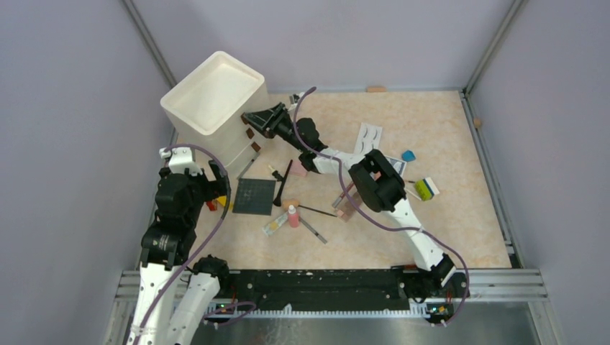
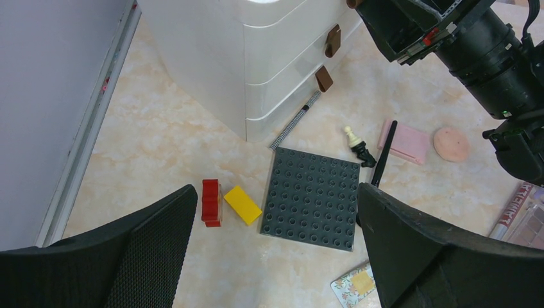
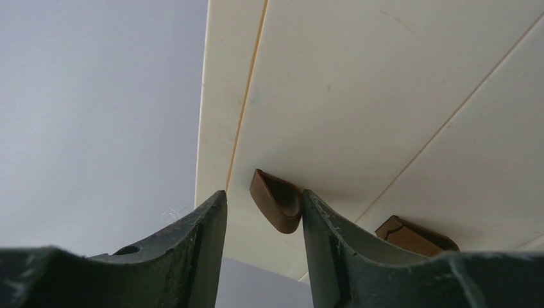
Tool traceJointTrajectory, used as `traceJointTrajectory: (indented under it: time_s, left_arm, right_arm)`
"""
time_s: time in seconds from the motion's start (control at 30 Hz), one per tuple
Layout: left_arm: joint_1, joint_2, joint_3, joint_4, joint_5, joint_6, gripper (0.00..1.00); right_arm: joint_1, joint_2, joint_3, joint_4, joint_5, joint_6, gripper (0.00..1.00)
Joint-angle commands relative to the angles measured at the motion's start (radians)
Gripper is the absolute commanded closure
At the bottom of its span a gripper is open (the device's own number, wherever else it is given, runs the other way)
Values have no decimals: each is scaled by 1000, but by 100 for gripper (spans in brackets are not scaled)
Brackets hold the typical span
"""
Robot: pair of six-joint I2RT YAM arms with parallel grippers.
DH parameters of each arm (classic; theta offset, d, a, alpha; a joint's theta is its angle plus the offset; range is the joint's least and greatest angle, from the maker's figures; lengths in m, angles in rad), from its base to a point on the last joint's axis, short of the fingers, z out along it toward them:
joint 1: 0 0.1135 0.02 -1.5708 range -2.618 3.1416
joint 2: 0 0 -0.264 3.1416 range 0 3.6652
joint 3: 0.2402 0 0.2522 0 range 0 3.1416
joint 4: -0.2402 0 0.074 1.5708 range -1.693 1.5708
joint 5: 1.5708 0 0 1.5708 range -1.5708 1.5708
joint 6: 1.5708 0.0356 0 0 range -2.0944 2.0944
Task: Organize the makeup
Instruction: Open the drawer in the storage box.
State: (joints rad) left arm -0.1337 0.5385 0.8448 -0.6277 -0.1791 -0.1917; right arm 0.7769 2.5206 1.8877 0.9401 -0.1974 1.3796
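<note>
Nothing looks put away yet: the makeup point(image 1: 293, 215) lies scattered mid-table, right of the far-left drawer unit point(image 1: 216, 100). My right gripper point(image 3: 264, 205) straddles the top drawer's handle point(image 3: 279, 202), not yet pinching. My left gripper point(image 2: 276, 192) hangs wide open.

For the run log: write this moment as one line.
right gripper: open, astride top drawer handle | left gripper: open, empty | makeup: loose on table

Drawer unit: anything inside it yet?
The white drawer unit's open top tray shows only its bare white floor. Its drawers sit shut, so their contents are hidden. The right gripper straddles a brown drawer handle, jaws apart.
</note>
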Motion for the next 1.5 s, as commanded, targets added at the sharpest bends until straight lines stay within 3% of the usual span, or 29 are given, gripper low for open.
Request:
traceJointTrajectory:
  time_s: [0.0, 0.27, 0.43, 0.53, 0.7, 1.47]
  left_arm:
    - [5, -4, -10, 59, 10, 6, 1]
    - [8, -5, -11, 57, 6, 6, 1]
    - [11, -5, -11, 57, 6, 6, 1]
    - [11, -1, -11, 57, 8, 6, 1]
    - [11, -1, -13, 59, 8, 6, 1]
    - [14, -2, -14, 60, 10, 6, 1]
  right_arm:
    - [12, 24, 56, 52, -22, 12, 56]
    - [13, 23, 51, 63, -42, 3, 73]
    - [12, 1, 36, 66, -59, -30, 93]
    - [12, -39, 0, 39, -59, -66, 100]
    - [12, -136, -139, 57, -34, -148, 100]
    - [-14, -410, -587, 185, -5, -222, 100]
